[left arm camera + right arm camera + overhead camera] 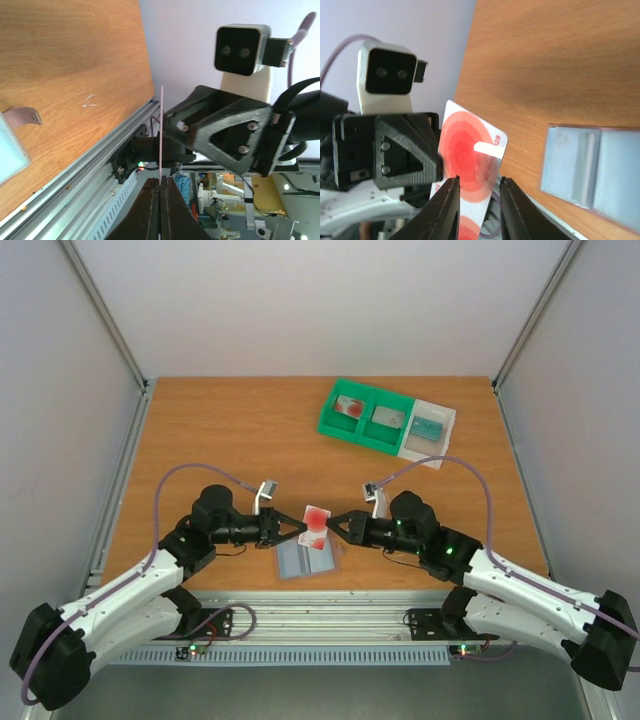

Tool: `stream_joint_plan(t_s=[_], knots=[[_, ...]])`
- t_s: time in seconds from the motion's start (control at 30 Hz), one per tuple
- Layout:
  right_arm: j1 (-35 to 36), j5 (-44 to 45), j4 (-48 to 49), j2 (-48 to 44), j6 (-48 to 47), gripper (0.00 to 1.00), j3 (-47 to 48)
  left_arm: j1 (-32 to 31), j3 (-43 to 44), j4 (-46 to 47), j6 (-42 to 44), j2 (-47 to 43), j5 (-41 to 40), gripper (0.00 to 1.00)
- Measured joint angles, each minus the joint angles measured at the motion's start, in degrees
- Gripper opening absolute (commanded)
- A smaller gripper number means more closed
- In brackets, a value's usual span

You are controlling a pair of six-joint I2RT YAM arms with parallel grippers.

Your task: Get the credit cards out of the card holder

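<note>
A whitish credit card (316, 520) with a big red round blotch hangs in the air between my two grippers, just above the card holder (303, 560). The holder is a flat light blue-grey wallet lying open on the table (592, 167). My left gripper (299, 529) is shut on the card. The left wrist view shows the card edge-on as a thin line (161, 135) pinched between the fingertips (161, 184). My right gripper (480, 182) faces it from the other side with its jaws apart. The card's face (470, 155) lies between them, with a gap at the right finger.
A green and white compartment tray (362, 432) stands at the back right with cards in its sections. The metal rail of the table's near edge (75, 175) runs just below the holder. The two grippers nearly touch tip to tip.
</note>
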Motion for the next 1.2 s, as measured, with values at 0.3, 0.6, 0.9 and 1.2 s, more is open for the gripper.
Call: stream_joint_plan(t_s=[0.3,0.6,0.9,1.2], knots=[[0.2,1.6,-24.3,-3.9,-15.1,0.30,18.3,0.0,6.0,-13.5,12.8,-1.2,2.9,0.00],[0.2,-2.7,-41.5,0.8,-27.2,0.34,31.8,-0.2,8.7,-18.7,19.6,-2.0,13.6,0.00],[0.2,-12.7,-47.4,7.7,-32.8,0.40,34.4,-1.0,9.5,-19.9,21.6,-2.6,18.6,0.00],[0.2,-19.9,-47.4,10.5,-33.5,0.34,33.3,-2.3,10.0,-21.2,23.0,-3.2,19.4,0.00]])
